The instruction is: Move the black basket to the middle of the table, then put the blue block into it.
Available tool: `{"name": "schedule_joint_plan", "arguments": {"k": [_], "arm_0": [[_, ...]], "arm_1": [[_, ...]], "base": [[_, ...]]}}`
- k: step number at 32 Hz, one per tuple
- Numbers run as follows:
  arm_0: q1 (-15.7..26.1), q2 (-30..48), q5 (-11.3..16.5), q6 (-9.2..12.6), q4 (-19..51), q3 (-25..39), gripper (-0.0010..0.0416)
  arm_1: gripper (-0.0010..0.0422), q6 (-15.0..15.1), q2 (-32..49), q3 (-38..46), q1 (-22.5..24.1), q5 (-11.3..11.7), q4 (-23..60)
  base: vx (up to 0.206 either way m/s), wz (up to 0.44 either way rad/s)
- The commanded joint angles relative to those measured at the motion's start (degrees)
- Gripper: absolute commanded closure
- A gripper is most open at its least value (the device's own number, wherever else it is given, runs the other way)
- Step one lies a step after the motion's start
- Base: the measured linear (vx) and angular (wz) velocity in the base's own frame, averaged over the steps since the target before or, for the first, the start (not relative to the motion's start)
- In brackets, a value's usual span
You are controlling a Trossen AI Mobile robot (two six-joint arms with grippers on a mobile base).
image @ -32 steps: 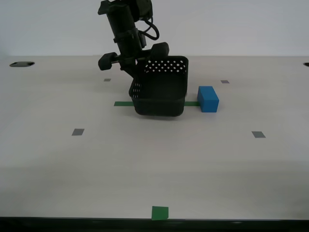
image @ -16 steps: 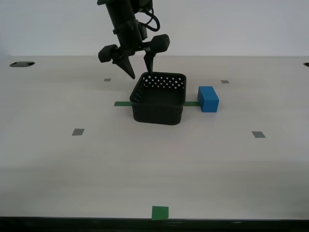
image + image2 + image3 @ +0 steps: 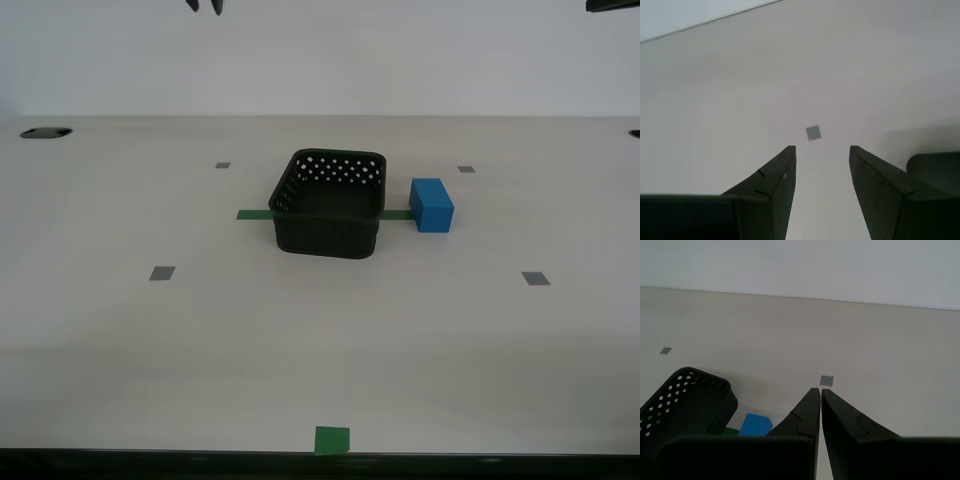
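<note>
The black basket sits flat on the table, over the green tape strip. The blue block stands on the table just to the exterior view's right of it, a small gap apart. In the first wrist view the basket and the block lie below and beside my first gripper, which is shut and empty. My second gripper is open and empty, high over a grey tape square. Only its two dark fingertips show at the exterior view's top edge.
Grey tape squares dot the table, and a green square lies at the near edge. A dark arm part shows at the top right edge. A black hole is at the far left.
The open-jawed arm let go of the basket's left rim and rose out of the top of the exterior view. The basket, tilted a second ago, now rests flat. The block has not moved.
</note>
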State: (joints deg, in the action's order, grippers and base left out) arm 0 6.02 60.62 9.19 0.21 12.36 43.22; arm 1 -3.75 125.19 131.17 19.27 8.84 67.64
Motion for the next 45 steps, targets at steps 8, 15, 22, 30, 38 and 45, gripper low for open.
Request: {"name": "schedule_joint_plan", "arguments": {"k": [8, 15, 22, 30, 38, 45], "arm_0": [[1.6, 6.2, 5.3, 5.9, 10.8, 3.7, 0.0214], [5.0, 19.9, 7.0, 8.4, 8.2, 4.1, 0.0123], [10.7, 34.0, 5.0, 8.5, 6.1, 9.1, 0.0108], [17.4, 46.6, -1.7, 8.9, 6.4, 18.4, 0.0098], [20.7, 54.8, -2.0, 10.8, 7.6, 22.5, 0.0089], [20.7, 55.3, -3.9, 10.9, 7.5, 22.5, 0.0102]], "arm_1": [[0.0332, 0.8, -2.2, 0.0, -7.8, 0.0, 0.9], [0.0332, -1.2, -2.2, 0.0, -8.7, -0.1, -0.2], [0.0332, -1.1, -2.2, 0.0, -8.7, -0.5, -2.2], [0.0332, -0.1, -2.1, 0.0, -8.8, -0.5, -3.7], [0.0332, 3.0, -2.1, 0.0, -9.0, -0.4, -3.9], [0.0332, 3.8, -2.1, 0.0, -9.1, -0.5, -4.0]], "base": [[0.000, 0.000], [0.000, 0.000], [0.000, 0.000], [-0.002, -0.006], [0.000, 0.002], [0.000, 0.000]]}}
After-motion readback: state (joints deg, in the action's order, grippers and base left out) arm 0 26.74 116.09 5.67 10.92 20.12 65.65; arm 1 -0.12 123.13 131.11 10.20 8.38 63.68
